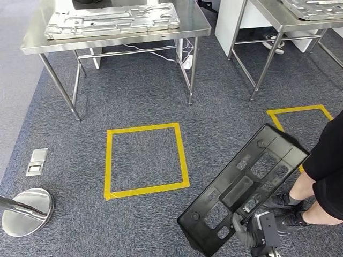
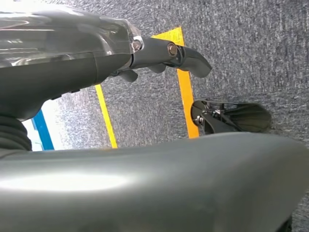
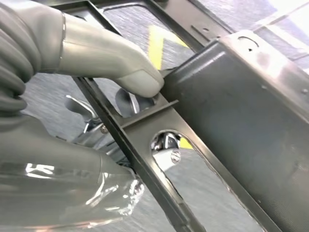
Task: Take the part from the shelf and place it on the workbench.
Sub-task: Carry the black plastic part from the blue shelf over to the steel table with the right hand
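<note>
The part is a large black plastic panel (image 1: 243, 187) with several cut-outs, held tilted above the carpet at the lower right of the head view. My right hand (image 1: 253, 230) grips its near edge from below. In the right wrist view my thumb (image 3: 109, 53) presses on a rib of the panel (image 3: 236, 111), with the other fingers behind the frame. The steel workbench (image 1: 194, 24) stands ahead at the far left, with a grey metal plate (image 1: 113, 20) lying on it. My left hand (image 2: 164, 50) hangs over the carpet, fingers stretched out and holding nothing.
A yellow tape square (image 1: 143, 128) marks the carpet before the workbench, and a second one (image 1: 297, 109) lies to the right. A person (image 1: 327, 166) in black stands close at my right beside the panel. A second steel table (image 1: 279, 19), a floor socket (image 1: 37, 161) and a round metal base (image 1: 27, 211) are nearby.
</note>
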Robot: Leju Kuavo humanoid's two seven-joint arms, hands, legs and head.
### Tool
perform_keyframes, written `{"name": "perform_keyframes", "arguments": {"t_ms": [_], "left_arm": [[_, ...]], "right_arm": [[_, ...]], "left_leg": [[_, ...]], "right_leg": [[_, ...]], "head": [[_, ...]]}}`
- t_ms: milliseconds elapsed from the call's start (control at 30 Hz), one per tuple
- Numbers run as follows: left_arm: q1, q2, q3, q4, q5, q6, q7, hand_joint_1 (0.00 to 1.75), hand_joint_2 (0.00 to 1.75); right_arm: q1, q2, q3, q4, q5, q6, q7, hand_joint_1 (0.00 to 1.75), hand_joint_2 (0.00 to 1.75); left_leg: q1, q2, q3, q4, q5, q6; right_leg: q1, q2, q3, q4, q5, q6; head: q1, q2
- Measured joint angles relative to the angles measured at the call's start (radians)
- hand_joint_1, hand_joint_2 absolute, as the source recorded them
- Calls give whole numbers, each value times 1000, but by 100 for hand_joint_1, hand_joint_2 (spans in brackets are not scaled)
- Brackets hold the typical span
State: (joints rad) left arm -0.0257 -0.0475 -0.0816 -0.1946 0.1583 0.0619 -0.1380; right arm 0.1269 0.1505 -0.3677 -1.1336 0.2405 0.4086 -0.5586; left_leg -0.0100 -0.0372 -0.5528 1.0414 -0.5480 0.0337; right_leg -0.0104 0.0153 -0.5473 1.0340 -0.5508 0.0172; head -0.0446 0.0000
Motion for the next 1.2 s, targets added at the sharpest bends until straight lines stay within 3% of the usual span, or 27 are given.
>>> {"name": "perform_keyframes", "arguments": {"t_ms": [200,467,633,867,1200], "left_arm": [[1,-4,13,0,-7,1,12,0,175],[-2,-4,22,0,-20,-1,16,0,175],[-4,-4,22,0,-27,-2,16,0,175],[-7,-4,23,0,-33,-10,19,0,175],[-7,-5,44,0,-12,-42,27,0,175]], "right_arm": [[108,49,86,-364,-18,8,3,175,175],[169,-7,340,-612,-66,-75,-5,175,175],[167,-61,476,-691,-70,-115,-7,175,175],[136,-114,588,-738,-87,-132,-14,175,175],[95,-152,655,-756,-100,-146,-9,175,175]], "left_leg": [[0,0,0,0,0,0],[-1,0,0,0,0,0],[-1,0,1,0,0,0],[-1,0,0,0,0,0],[-1,0,0,0,0,0]], "right_leg": [[0,0,0,0,0,0],[-1,1,1,0,0,1],[-1,0,1,0,0,1],[-1,1,1,0,0,1],[-1,0,1,0,0,1]], "head": [[0,0],[0,0],[0,0],[0,0],[0,0]]}}
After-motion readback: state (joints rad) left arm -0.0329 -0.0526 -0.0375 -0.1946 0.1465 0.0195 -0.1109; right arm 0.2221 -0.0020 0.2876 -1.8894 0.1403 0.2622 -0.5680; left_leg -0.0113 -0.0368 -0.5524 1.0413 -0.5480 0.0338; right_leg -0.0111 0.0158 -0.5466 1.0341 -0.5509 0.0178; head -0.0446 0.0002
